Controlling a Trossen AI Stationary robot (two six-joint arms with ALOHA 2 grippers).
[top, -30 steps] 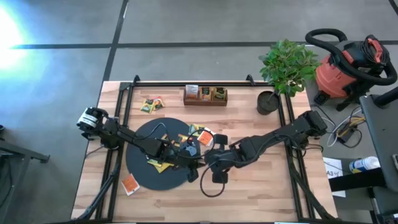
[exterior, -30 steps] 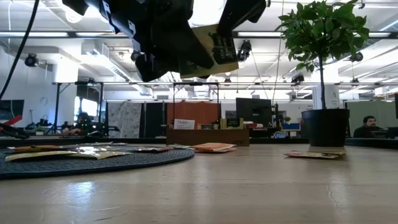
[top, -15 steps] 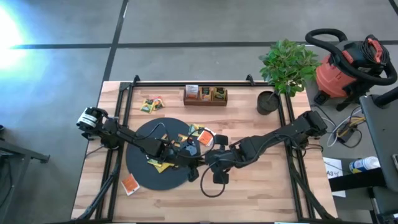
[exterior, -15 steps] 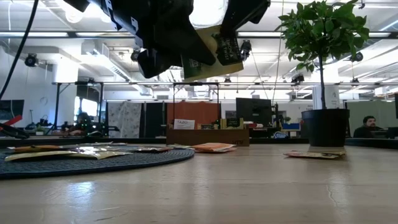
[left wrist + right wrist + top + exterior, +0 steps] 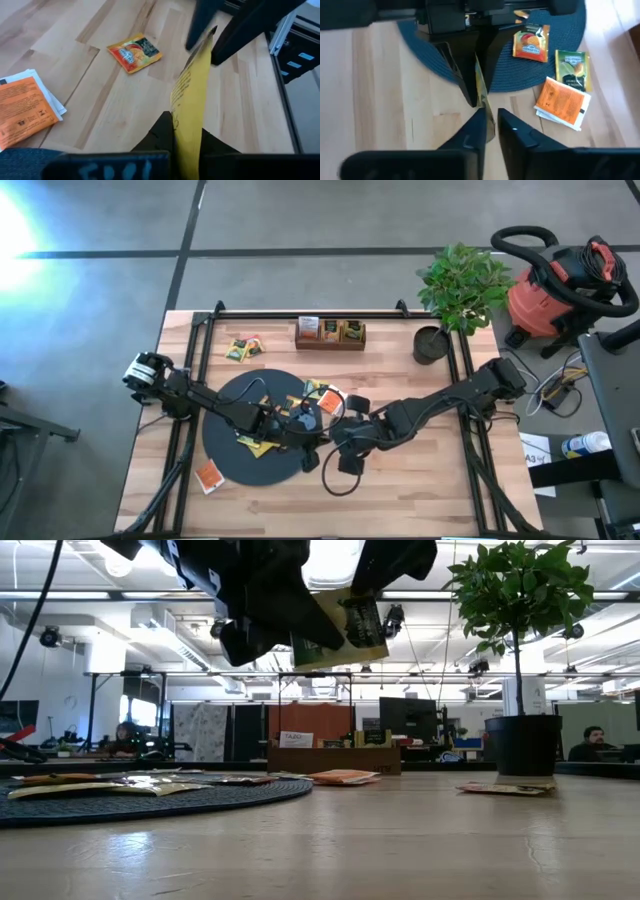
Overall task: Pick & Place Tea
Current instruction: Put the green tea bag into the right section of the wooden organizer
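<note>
A yellow tea packet [image 5: 345, 625] hangs in the air beside the right rim of the black disc [image 5: 235, 450], with both grippers at it. My left gripper [image 5: 186, 127] reaches in from the table's left and is shut on one end of the packet. My right gripper [image 5: 492, 115] comes from the right. Its fingers stand a little apart on either side of the packet's other end [image 5: 212, 32]. More tea lies flat on the disc: an orange-red packet [image 5: 531, 42] and a green one [image 5: 572, 67]. My left gripper pinches the yellow packet's near end [image 5: 184, 117] between its two fingers, one on each flat face. The fingers come from the table's left, slanting down. The packet stands on edge, clear of the table, and sticks out toward the right gripper. My right gripper has a gap beside the packet's edge [image 5: 482, 100]; whether one finger still touches it I cannot tell.
A wooden tray [image 5: 330, 333] with packets stands at the far edge, with a potted plant [image 5: 462, 285] at the far right. Loose packets lie at the far left [image 5: 243, 348], at the near left [image 5: 208, 476], and on bare wood [image 5: 135, 51]. An orange packet [image 5: 562, 102] lies on white paper.
My left gripper has shut on the yellow packet, which my right gripper held up before. My right gripper has rolled a little and its fingers have parted slightly. The packet stays in the air at the same place, tipped slightly.
</note>
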